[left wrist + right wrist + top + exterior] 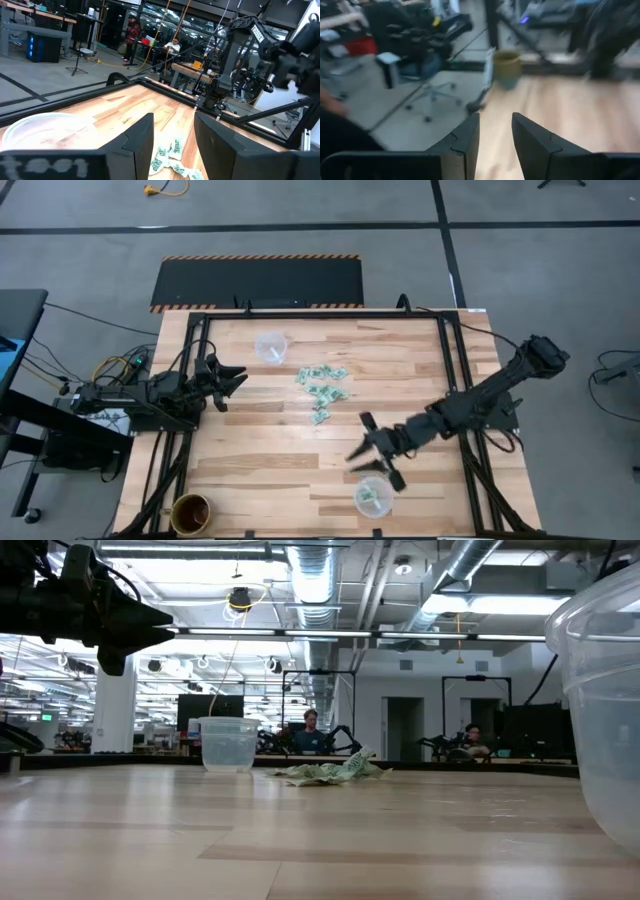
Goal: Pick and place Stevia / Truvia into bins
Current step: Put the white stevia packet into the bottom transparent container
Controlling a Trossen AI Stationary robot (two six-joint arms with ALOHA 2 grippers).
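While two clear cups (271, 345) (373, 497) stand, sweetener packets (322, 387) lie heaped uncounted.

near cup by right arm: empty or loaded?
Loaded: near cup shows green-and-white packets inside from above; count unclear.

The right arm reaches in from the far right edge of the tabletop, stretched long and angled down toward the near side. Its tool (375, 456) has its 2 fingers spread apart with nothing between them. The left arm sits folded at the left edge, its tool (232, 383) raised, fingers parted and bare, pointing toward the right tool's side.
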